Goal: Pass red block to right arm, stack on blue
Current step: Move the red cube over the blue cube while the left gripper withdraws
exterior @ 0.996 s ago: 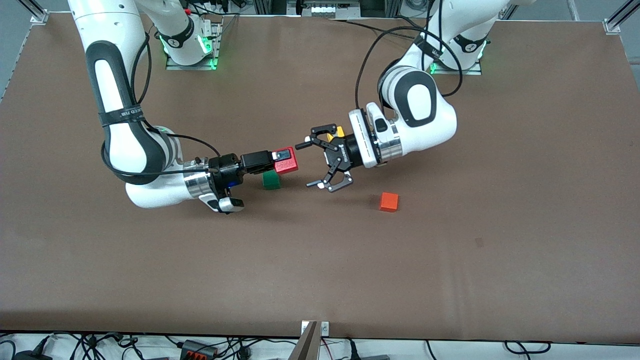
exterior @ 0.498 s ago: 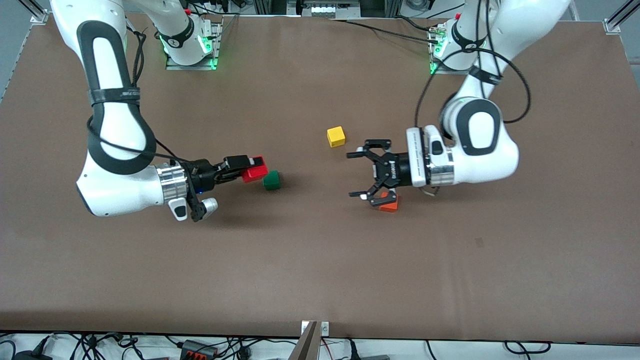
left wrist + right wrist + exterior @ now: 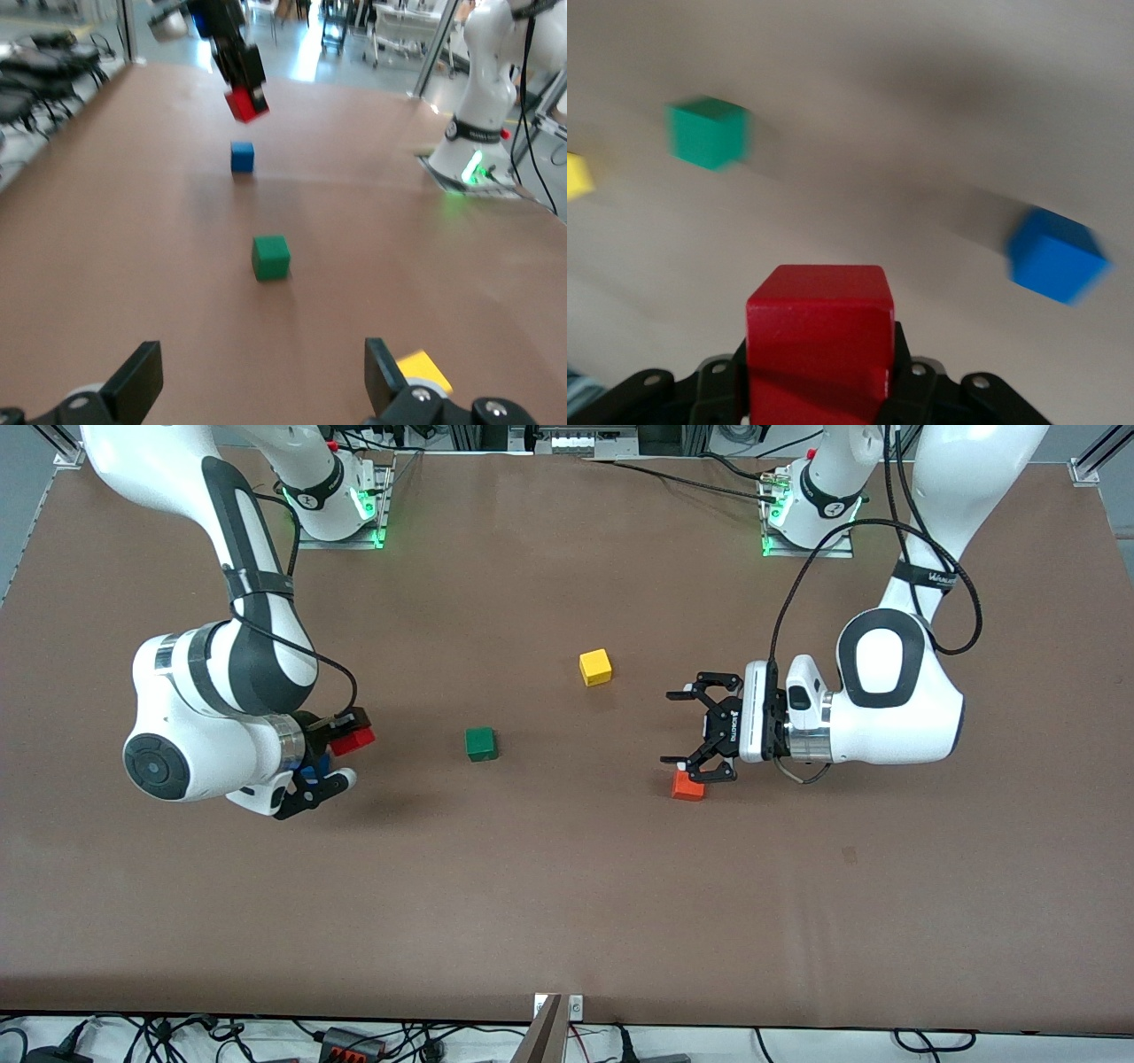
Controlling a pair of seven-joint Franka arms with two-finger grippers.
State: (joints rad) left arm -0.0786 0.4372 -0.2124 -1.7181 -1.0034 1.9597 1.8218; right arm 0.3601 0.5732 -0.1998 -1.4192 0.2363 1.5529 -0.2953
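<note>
My right gripper (image 3: 351, 735) is shut on the red block (image 3: 353, 740) and holds it in the air high above the blue cube (image 3: 311, 765), which the wrist mostly hides in the front view. The right wrist view shows the red block (image 3: 819, 341) between the jaws and the blue cube (image 3: 1054, 255) lying apart from it on the table. The left wrist view shows the red block (image 3: 245, 103) hanging above the blue cube (image 3: 242, 157). My left gripper (image 3: 704, 732) is open and empty over the orange cube (image 3: 687, 786).
A green cube (image 3: 480, 743) lies mid-table between the two grippers. A yellow cube (image 3: 595, 666) lies farther from the front camera than the green one. The brown table (image 3: 567, 903) stretches wide toward the camera.
My right arm has drawn back toward its own end of the table with the red block, to over the blue cube. My left gripper has pulled back, open, to over the orange cube.
</note>
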